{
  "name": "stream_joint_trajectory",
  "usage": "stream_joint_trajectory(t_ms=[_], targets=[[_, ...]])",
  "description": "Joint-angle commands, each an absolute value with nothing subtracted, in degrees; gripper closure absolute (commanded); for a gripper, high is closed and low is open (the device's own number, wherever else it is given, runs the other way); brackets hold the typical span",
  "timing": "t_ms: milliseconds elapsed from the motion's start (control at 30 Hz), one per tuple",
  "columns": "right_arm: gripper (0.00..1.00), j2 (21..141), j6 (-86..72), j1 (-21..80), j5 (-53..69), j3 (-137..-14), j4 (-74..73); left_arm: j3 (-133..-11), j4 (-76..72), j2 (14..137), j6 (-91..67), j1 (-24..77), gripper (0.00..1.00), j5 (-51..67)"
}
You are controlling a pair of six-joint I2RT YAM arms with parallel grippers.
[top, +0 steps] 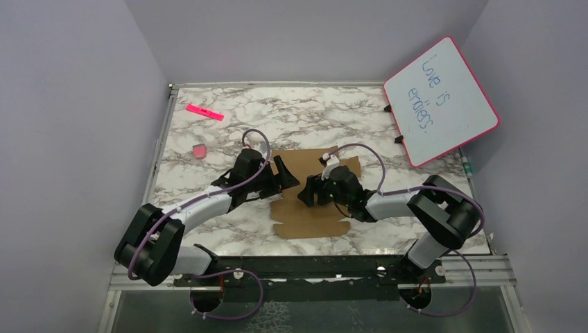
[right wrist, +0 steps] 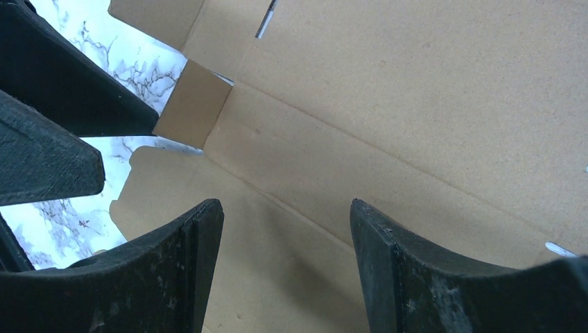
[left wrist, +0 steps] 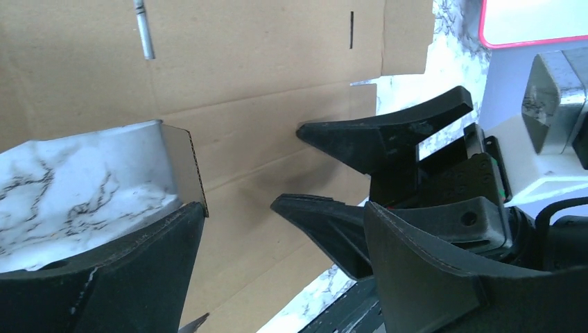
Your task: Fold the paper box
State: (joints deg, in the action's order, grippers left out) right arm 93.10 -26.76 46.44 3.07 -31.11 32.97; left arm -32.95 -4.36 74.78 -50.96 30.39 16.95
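The paper box is a flat brown die-cut cardboard sheet [top: 312,220] lying on the marble table in the middle. It also fills the left wrist view [left wrist: 243,69] and the right wrist view [right wrist: 416,104]. My left gripper [top: 286,177] is open over the sheet's left edge, and its view shows it [left wrist: 281,208] empty, one finger [left wrist: 104,277] beside a small side flap [left wrist: 179,163]. My right gripper [top: 306,193] is open and empty, low over the sheet's middle [right wrist: 284,205]. The two grippers face each other, tips close but apart.
A pink-framed whiteboard [top: 440,100] leans at the back right. A pink marker [top: 204,112] and a pink eraser [top: 199,150] lie at the back left. Lavender walls close in the table on three sides.
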Motion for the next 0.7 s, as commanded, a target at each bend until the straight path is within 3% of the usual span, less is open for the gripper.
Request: stream_joint_trajectory(t_ms=[0, 400, 667], targets=[[0.27, 95.29, -27.85, 46.76, 4.56, -29.7, 31.0, -35.95, -6.41, 76.97, -50.1, 31.49, 0.15, 17.93], [0.27, 95.4, -28.1, 46.71, 4.57, -30.07, 31.02, -37.42, -6.91, 81.56, -49.07, 33.22, 0.16, 16.87], [0.27, 88.18, -26.04, 46.68, 0.72, -32.28, 24.04, -43.44, 5.15, 76.35, -41.94, 33.22, 0.16, 7.35]])
